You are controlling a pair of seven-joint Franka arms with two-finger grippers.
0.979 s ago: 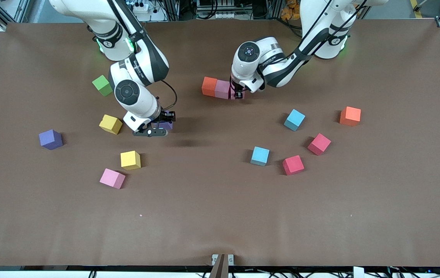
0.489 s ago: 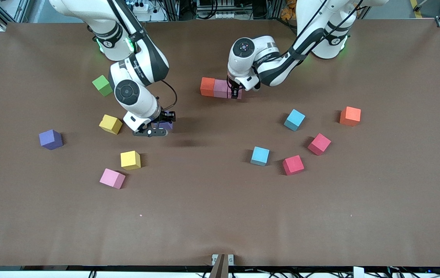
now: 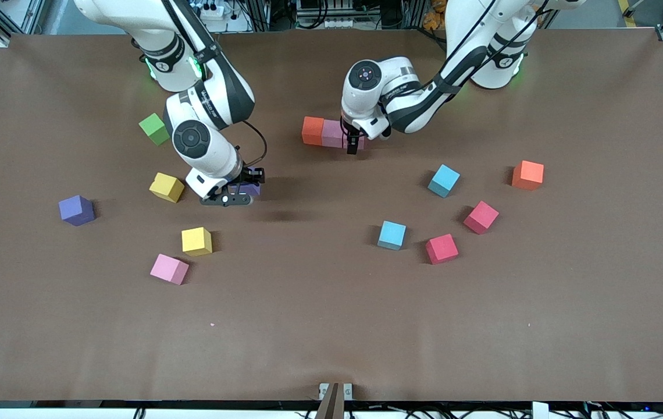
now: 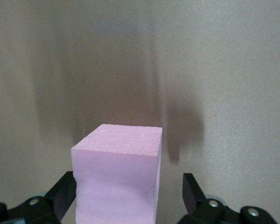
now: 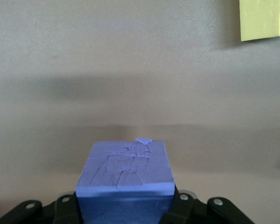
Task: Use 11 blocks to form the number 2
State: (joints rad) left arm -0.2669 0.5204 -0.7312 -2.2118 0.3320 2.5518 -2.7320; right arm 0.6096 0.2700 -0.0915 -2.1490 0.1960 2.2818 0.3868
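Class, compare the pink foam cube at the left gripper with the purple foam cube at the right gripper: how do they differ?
The pink foam cube sits free between the open left gripper's fingers; the purple foam cube is clamped by the shut right gripper. The pink one ends a row beside another pink cube; the purple one has no neighbour. Its top is scuffed; the pink's is clean. Both are small matte cubes.

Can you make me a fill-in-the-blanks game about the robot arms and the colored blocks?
1. The right tool is shut on a ____ block.
2. The left tool stands open around a ____ block.
3. The row being built starts with an orange block touching a ____ block.
4. The block nearest the right arm's base is ____.

Missing words: purple; pink; pink; green
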